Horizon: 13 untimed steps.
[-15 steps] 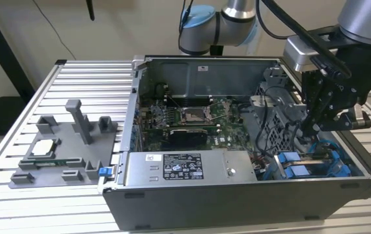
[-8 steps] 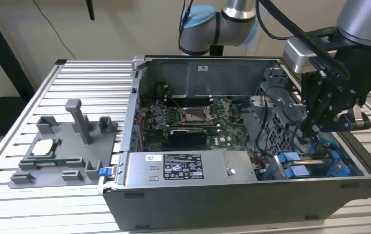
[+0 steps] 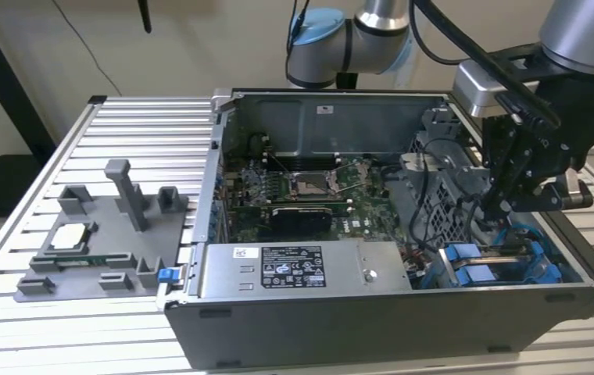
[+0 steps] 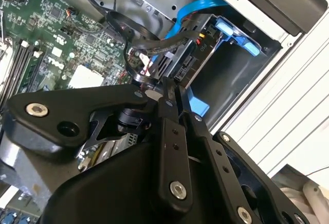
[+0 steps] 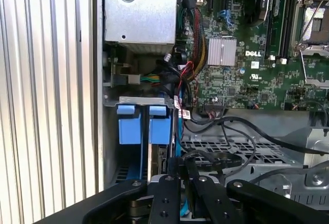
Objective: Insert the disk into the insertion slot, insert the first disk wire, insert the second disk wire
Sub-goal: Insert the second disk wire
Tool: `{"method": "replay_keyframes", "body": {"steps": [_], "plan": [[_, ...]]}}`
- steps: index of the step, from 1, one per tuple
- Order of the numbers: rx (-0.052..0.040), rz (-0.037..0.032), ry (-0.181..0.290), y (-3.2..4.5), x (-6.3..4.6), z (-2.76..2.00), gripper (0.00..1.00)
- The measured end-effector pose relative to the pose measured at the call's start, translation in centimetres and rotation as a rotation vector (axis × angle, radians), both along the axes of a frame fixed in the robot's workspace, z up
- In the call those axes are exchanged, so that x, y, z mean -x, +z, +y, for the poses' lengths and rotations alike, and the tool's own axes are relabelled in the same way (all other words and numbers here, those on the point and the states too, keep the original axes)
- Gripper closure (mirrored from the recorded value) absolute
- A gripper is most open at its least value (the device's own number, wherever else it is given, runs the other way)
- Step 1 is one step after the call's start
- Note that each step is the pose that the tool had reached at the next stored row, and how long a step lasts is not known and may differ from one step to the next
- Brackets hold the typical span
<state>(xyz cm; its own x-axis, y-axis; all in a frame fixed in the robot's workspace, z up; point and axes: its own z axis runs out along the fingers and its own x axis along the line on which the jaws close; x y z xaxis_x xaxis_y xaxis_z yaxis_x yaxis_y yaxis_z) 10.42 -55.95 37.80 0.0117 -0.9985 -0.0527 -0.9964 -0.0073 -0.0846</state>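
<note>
**Disk wire: seating it at the drive bay**

Disk wire (image 4: 154, 44), black, runs down to the connector at the gripper (image 4: 165, 82) tips; fingers look closed on it, w/ the plug right at the disk's (image 4: 177, 62) rear edge. Disk sits in the insertion slot (image 3: 500, 262), blue tabs showing, at the case's corner on the exterior view's right. My read: keep plug square to port, push straight, no twist, and don't snag the blue cable (image 4: 193, 8).

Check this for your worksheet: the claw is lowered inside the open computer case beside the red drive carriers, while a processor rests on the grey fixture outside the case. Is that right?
One detail is wrong: the drive carriers are blue, not red, as the exterior view shows. The rest holds: the claw is down inside the open computer case beside them, and a processor rests on the grey fixture outside it.
</note>
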Motion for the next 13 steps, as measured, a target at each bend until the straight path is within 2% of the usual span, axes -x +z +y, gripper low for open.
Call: {"method": "replay_keyframes", "body": {"steps": [4,9,13], "plan": [[0.0008,-0.0003,0.0,-0.3,0.0,0.0,1.0],[0.002,-0.0059,0.0,-0.85,0.0,0.0,1.0],[0.0154,-0.0065,0.0,-1.03,0.0,-0.03,1.0]]}}
